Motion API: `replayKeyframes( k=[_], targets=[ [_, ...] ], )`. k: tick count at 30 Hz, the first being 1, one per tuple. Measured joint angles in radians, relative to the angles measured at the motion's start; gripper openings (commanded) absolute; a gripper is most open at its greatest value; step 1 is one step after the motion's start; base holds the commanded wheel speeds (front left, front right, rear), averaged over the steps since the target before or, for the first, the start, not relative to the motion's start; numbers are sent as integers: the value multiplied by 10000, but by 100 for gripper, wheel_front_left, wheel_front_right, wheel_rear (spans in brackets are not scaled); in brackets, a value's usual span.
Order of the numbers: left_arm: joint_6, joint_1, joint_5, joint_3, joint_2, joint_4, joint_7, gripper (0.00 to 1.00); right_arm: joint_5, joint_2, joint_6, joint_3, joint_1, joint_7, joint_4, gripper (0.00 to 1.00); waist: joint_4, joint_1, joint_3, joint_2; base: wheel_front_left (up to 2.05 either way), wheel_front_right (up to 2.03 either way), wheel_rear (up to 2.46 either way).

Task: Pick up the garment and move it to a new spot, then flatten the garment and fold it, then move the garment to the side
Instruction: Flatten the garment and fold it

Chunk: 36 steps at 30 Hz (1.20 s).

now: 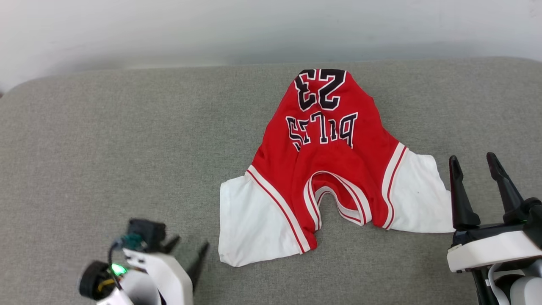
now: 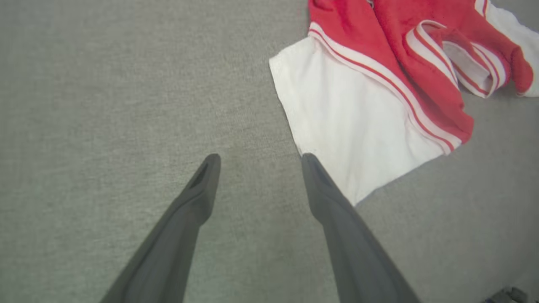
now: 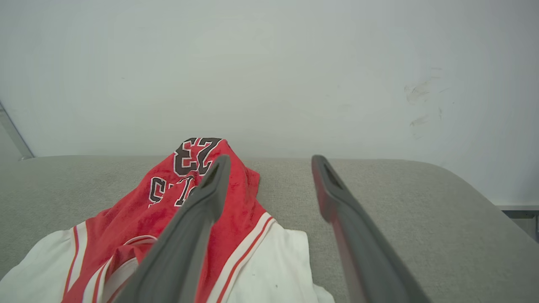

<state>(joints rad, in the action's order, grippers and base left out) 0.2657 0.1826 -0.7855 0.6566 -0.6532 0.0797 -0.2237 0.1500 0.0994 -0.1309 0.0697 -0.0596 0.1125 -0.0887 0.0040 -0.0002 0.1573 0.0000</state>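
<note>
We've got the Bulls jersey (image 1: 326,169) lying btwn pincers: left pincer (image 1: 188,248) just beside its lower-left edge, right pincer (image 1: 472,157) near its right edge; both released.

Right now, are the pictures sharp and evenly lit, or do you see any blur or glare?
Head view: soft, even light, the garment sharp, no glare. Left wrist view: the white sleeve looks nearly washed out. Right wrist view: the fingers of the right gripper blur near the lens, while the scuff marks on the wall are clear.
</note>
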Motion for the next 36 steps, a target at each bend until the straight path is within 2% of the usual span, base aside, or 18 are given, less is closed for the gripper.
replayKeyframes(
  k=[5,8,29,31,32,36],
  targets=[
    [215,-324,-13,370,-138,307,-608,100,2,10,0,-121,-12,-46,25,100,8,0,159,0,0,0,0],
    [242,-282,-215,221,98,391,-497,100,6,13,0,-138,-17,-42,38,100,-17,0,231,0,0,0,0],
    [-297,584,-50,1026,548,-706,-1277,100,2,-105,0,-117,-287,230,268,100,-694,1,1158,0,0,0,0],
    [-318,637,-56,1053,614,-884,-1298,10,0,-123,0,-109,-289,249,295,100,-738,1,1206,0,0,0,0],
    [-345,656,-81,1053,621,-965,-1294,0,0,-127,0,-104,-289,276,318,100,-748,0,1213,0,0,0,0],
    [-360,661,-113,871,711,-1317,-832,0,40,-127,0,-102,-280,96,460,100,-695,1,1133,0,0,0,0]
  ],
)
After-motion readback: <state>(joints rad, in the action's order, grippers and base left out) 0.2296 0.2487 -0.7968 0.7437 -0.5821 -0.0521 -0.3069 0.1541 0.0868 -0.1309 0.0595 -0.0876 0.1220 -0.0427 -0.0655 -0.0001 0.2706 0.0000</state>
